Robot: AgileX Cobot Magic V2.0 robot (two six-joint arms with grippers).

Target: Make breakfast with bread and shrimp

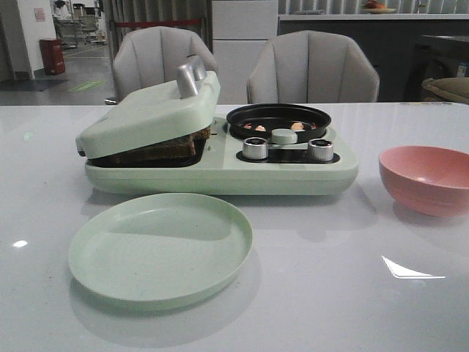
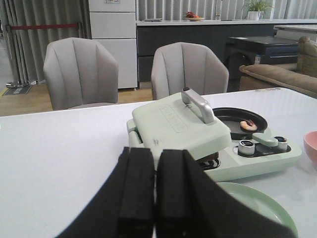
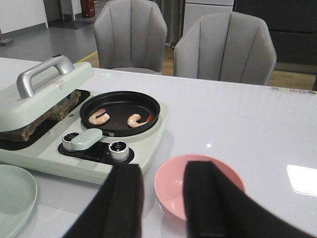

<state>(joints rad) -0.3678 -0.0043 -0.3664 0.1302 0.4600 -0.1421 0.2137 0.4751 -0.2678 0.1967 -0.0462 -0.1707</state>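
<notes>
White table (image 1: 352, 293) runs wide across the front view; two grey chairs (image 1: 311, 67) stand behind its far edge. Centre of table: pale green breakfast maker (image 1: 220, 172), long axis left-right across the robot's front, hinged lid (image 1: 150, 114) on the left half w/ silver handle (image 1: 189, 75) on top. Lid doesn't sit flat; it tilts, propped on the bread (image 1: 157, 150), dark crust edge showing in the gap betw. lid and base. Bread lies flat, broad side up/down, crust edge facing the robot; can't tell how many slices. Right half of the maker: round black pan (image 1: 278, 117) holding the shrimp (image 3: 134, 120), two small curled pinkish pcs lying apart on the pan floor, right one's curl opens away from the left one. In front of the pan: two silver knobs (image 1: 255, 149) w/ a green pan handle (image 1: 283, 136) betw. them. Green plate (image 1: 161, 246) sits just in front of the maker, left of centre, nearer the robot. Pink bowl (image 1: 426, 178) stands right of the maker, apart from it. Left gripper (image 2: 154, 198): black fingers nearly together, thin slit only, nothing betw. them, hovering over the table on the plate side. Right gripper (image 3: 162, 198): fingers apart, nothing held, above the pink bowl's near side.
</notes>
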